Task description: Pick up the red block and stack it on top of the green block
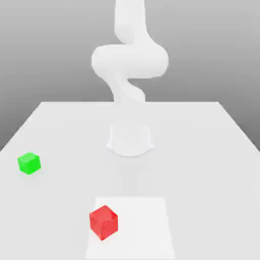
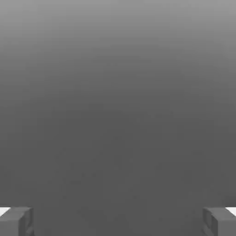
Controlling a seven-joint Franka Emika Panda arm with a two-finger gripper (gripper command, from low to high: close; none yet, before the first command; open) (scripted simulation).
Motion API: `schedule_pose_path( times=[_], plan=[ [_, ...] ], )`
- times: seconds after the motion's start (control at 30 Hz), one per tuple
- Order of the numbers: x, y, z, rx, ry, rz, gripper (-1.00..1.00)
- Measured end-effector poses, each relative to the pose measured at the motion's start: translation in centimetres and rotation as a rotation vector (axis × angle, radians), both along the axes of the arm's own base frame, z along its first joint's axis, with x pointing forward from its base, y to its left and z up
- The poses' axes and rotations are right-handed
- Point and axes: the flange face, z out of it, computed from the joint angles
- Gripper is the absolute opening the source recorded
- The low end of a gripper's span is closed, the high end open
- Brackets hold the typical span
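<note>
Arm (image 1: 130,61) cut off above by the exterior view's top edge, upper links unseen.

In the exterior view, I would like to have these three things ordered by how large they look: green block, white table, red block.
1. White table
2. Red block
3. Green block

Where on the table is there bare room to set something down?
In the exterior view, the table is bare right of the white patch and between the green block and robot base. The patch's right half is free too; the red block crowds its left edge.
</note>
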Motion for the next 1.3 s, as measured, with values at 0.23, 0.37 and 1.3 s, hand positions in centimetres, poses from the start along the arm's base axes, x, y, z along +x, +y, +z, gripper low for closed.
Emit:
schedule_pose_path(
  times=[0.23,0.37,1.3],
  plan=[
    [6.7,-2.2,-14.7,0.091,0.223,-0.229,0.00],
    [8.1,-3.7,-23.3,0.145,0.343,-0.360,0.00],
    [3.8,-6.1,-47.9,0.307,0.666,-0.728,-1.00]
  ],
)
